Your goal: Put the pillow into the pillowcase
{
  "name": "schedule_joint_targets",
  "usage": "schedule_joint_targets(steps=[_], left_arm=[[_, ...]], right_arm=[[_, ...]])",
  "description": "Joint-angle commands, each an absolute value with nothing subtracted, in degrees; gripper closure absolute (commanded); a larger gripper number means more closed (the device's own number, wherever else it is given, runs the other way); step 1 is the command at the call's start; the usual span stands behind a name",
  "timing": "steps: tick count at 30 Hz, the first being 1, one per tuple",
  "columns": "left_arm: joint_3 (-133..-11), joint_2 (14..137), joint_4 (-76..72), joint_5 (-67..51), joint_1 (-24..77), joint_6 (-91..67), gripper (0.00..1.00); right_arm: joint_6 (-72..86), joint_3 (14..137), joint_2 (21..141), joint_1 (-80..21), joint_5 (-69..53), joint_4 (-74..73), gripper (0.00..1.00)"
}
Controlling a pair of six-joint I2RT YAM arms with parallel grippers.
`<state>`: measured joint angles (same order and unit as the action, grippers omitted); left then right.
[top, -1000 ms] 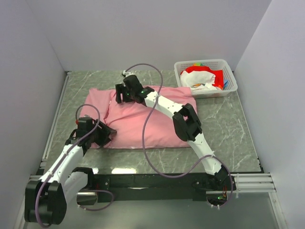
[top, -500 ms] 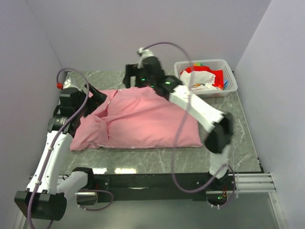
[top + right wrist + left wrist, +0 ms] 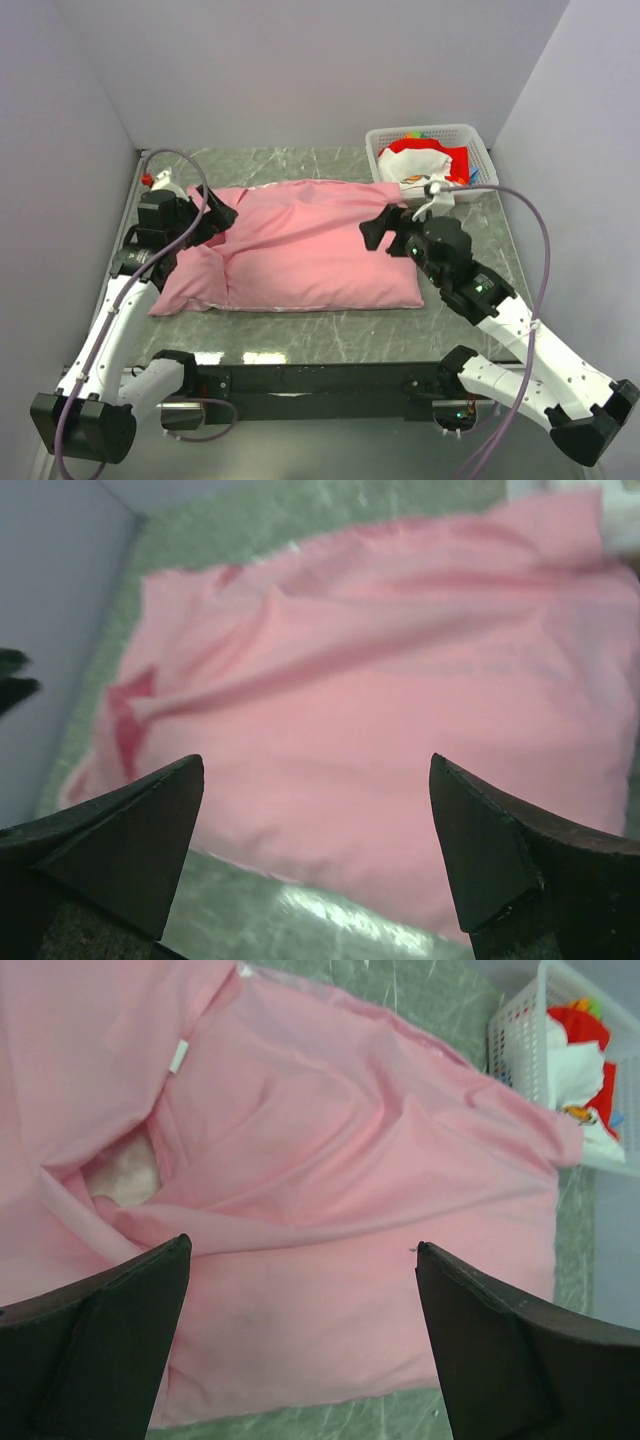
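Left gripper point(image 3: 302, 1245) and right gripper point(image 3: 315, 760) are hovering, jaws spread and empty, over the pillowcase point(image 3: 310, 250) lying on the table point(image 3: 470, 250) toward its left edge, pillow point(image 3: 125, 1175) showing white inside the left-end opening and, I reckon, needing one last tuck.

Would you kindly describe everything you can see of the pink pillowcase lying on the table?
The plain pink thin fabric pillowcase lies plump and nearly filled across the green marbled table, long side running left to right. It looks soft and creased, bunched at its left end, where an opening shows a patch of the cream-white pillow inside. A small white tag sits near that fold. The open left end effector and open right end effector hang over it, neither gripping it.
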<state>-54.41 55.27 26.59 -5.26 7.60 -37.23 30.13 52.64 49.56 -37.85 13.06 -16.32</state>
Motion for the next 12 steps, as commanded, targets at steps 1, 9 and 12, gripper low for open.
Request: schedule_joint_targets(steps=[1, 9, 12], left_arm=[[-52.65, 54.23, 21.18, -5.81, 10.72, -35.95, 0.01], [-52.12, 55.37, 19.25, -2.64, 13.62, -35.86, 0.01], [-51.77, 55.2, 16.97, -2.03, 13.89, -35.86, 0.0]], right_arm=[[32.87, 46.42, 47.02, -37.27, 15.47, -17.84, 0.0], [31.12, 46.75, 49.21, -37.18, 15.64, -18.55, 0.0], [30.06, 47.89, 50.62, -37.18, 15.65, -18.81, 0.0]])
